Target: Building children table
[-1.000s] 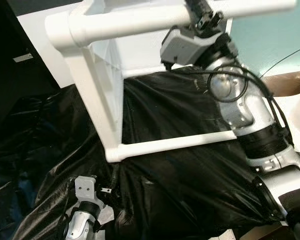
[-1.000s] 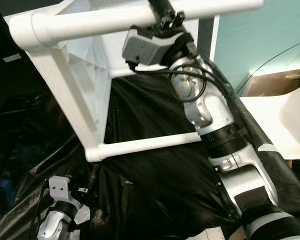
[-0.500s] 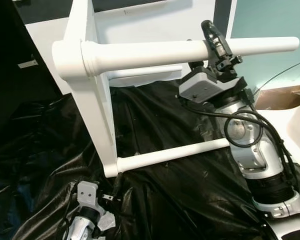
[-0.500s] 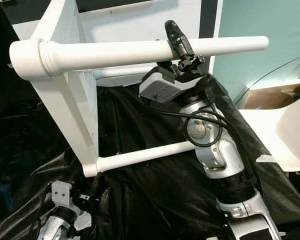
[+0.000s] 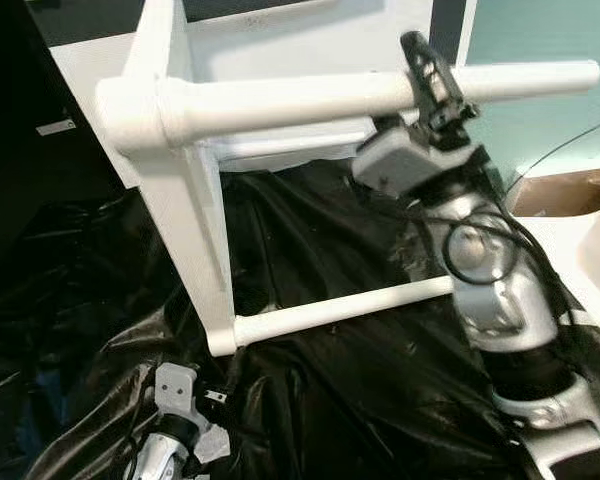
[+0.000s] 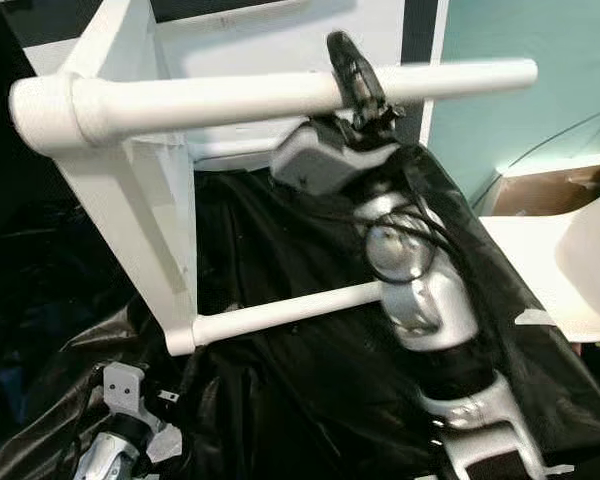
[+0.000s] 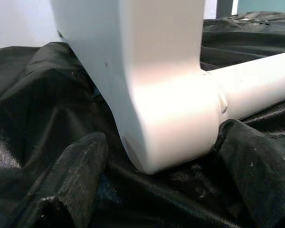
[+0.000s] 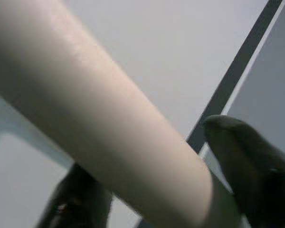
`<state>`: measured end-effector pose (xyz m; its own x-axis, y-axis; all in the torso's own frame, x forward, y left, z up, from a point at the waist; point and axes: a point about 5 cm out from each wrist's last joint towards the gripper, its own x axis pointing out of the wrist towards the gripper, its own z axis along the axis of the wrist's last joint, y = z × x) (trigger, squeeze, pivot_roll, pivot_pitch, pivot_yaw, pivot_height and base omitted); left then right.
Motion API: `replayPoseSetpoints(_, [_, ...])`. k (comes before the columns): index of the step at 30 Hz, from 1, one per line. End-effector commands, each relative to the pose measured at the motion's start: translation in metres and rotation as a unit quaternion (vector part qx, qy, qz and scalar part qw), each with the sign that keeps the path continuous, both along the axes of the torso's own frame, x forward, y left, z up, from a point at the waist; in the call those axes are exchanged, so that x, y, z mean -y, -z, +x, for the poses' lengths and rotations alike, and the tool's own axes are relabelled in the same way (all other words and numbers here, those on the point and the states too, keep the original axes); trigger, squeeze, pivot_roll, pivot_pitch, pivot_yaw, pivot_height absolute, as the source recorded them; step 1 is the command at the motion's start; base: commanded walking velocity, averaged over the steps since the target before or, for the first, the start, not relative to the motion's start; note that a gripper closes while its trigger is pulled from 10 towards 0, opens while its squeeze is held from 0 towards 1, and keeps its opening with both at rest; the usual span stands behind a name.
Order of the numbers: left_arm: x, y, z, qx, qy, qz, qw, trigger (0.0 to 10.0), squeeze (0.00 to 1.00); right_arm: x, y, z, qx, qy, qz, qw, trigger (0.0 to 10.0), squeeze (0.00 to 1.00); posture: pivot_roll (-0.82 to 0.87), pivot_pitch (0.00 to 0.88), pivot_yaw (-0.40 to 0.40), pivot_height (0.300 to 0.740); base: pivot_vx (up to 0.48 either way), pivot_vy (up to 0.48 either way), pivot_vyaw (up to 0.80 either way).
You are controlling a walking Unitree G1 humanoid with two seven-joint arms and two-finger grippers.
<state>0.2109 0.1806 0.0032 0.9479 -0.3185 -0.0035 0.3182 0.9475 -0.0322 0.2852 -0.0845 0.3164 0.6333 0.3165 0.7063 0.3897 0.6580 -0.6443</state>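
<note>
The right gripper [image 5: 432, 75] is open around the upper leg [image 5: 310, 97] of the tipped children's table [image 5: 195, 230] on black sheeting [image 5: 340, 370]; the left gripper [image 7: 156, 190] straddles its lower corner, fingers apart. If the round leg slips, the table could topple.

The children's table [image 5: 180, 200] is plain white, legs included, unpatterned. Beneath it lies a glossy black plastic sheet [image 5: 360, 380]. Behind the table, the wall panel [image 5: 540, 40] is teal. The right arm [image 5: 490, 290] is silver with black fingers [image 5: 425, 65] and a grey wrist housing.
</note>
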Motion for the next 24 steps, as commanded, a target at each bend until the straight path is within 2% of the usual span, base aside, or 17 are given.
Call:
replayPoseSetpoints(1, [0.003, 0.035, -0.028, -0.119, 0.000, -0.007, 0.993, 10.0, 0.00, -0.006, 0.000, -0.001, -0.019, -0.030, 0.019, 0.999, 10.0, 0.83, -0.05, 0.000, 0.108, 0.740, 0.000, 0.000, 0.00])
replayPoseSetpoints(2, [0.003, 0.035, -0.028, -0.118, 0.000, -0.007, 0.993, 10.0, 0.00, -0.007, -0.001, -0.001, -0.021, -0.034, 0.021, 0.999, 10.0, 0.83, -0.05, 0.000, 0.108, 0.740, 0.000, 0.000, 0.00])
replayPoseSetpoints(3, [0.003, 0.035, -0.028, -0.118, 0.000, -0.008, 0.993, 10.0, 0.00, -0.009, -0.002, -0.003, -0.023, -0.039, 0.022, 0.999, 10.0, 0.00, -0.06, 0.000, 0.110, 0.740, 0.000, 0.000, 0.00])
replayPoseSetpoints(7, [0.003, 0.035, -0.028, -0.117, 0.000, -0.008, 0.993, 10.0, 0.00, -0.012, -0.004, -0.004, -0.029, -0.047, 0.024, 0.998, 10.0, 0.00, -0.06, 0.000, 0.111, 0.740, 0.000, 0.000, 0.00])
replayPoseSetpoints(13, [0.005, 0.034, -0.028, -0.115, 0.004, -0.009, 0.993, 10.0, 0.00, -0.012, 0.003, -0.008, -0.073, -0.078, 0.028, 0.994, 10.0, 0.00, -0.06, 0.000, 0.115, 0.740, 0.000, 0.000, 0.00])
replayPoseSetpoints(14, [0.005, 0.033, -0.028, -0.114, 0.006, -0.009, 0.993, 10.0, 0.00, -0.005, 0.015, -0.009, -0.100, -0.073, 0.033, 0.992, 10.0, 0.00, -0.06, 0.000, 0.119, 0.740, 0.000, 0.000, 0.00])
replayPoseSetpoints(21, [0.003, 0.033, -0.028, -0.115, 0.009, -0.008, 0.993, 10.0, 0.00, 0.011, 0.041, -0.015, -0.154, -0.059, 0.041, 0.985, 10.0, 0.00, -0.06, 0.000, 0.128, 0.740, 0.000, 0.000, 0.00])
replayPoseSetpoints(24, [0.002, 0.034, -0.027, -0.122, 0.018, -0.009, 0.992, 10.0, 0.00, 0.035, 0.072, -0.026, -0.171, -0.015, 0.028, 0.985, 10.0, 0.00, -0.08, 0.000, 0.136, 0.740, 0.000, 0.000, 0.00])
